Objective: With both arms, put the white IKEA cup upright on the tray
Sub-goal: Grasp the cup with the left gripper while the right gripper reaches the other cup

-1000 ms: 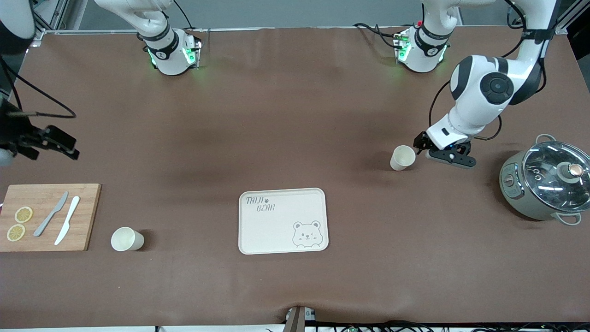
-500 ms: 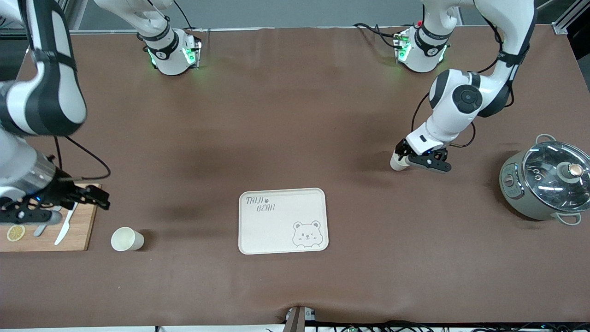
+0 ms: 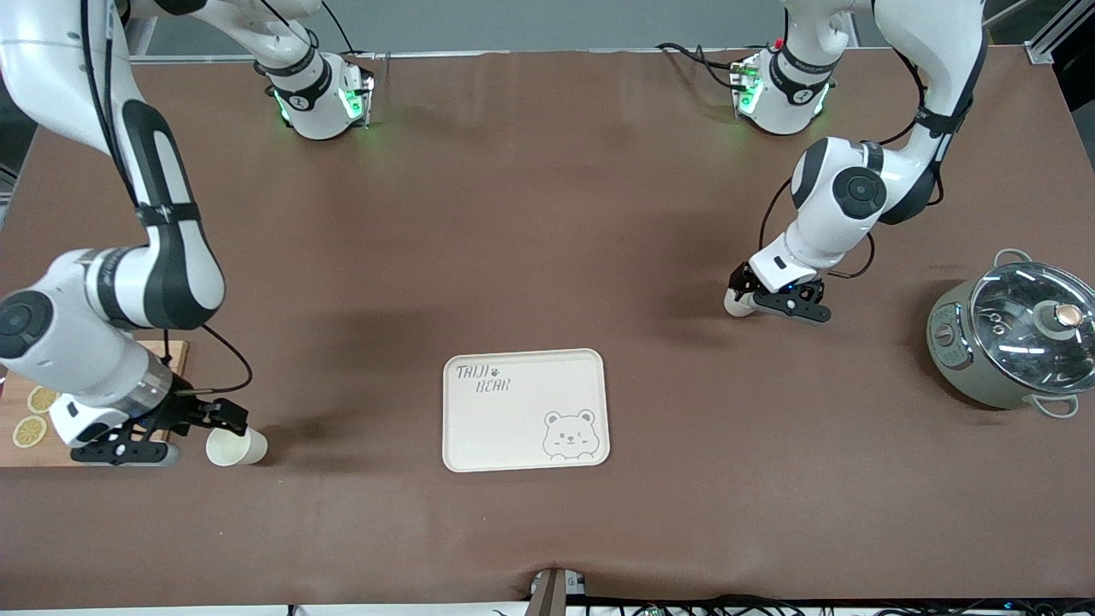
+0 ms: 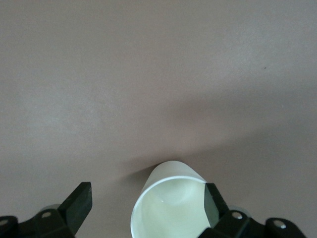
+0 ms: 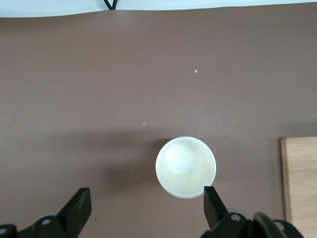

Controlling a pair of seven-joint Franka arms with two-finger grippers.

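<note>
Cups come first for us: we see two white ones standing upright on the brown table (image 3: 547, 530), neither on the tray (image 3: 523, 409). Nearest the front camera, toward the right arm's end, one cup (image 3: 235, 447) stands just beside the wooden cutting board (image 3: 17, 452), where two lemon slices (image 3: 32, 415) lie; the right arm covers most of the board. We find the right end effector (image 3: 184, 428) still well above this cup, its black fingers (image 5: 78, 208) spread wide. In the right wrist view the cup (image 5: 185, 167) sits between them with a clear gap on the left side only, so nothing is pinched. About as near to the camera, at the table's middle, lies the cream tray, flat and bare, with its grey lettering and bear face, well apart from both cups. Farther from the camera, toward the left arm's end, we see the second cup (image 3: 737, 303) largely covered by the left end effector (image 3: 774, 295). Its fingers (image 4: 79, 204) are spread too; in the left wrist view the cup (image 4: 171, 203) stands between them, close against one finger, though we cannot tell whether it touches. Beside that, nearer the table's edge, sits a grey-green pot (image 3: 1005, 342) with a glass lid. Farthest off, both arm bases stand along the table's edge.
</note>
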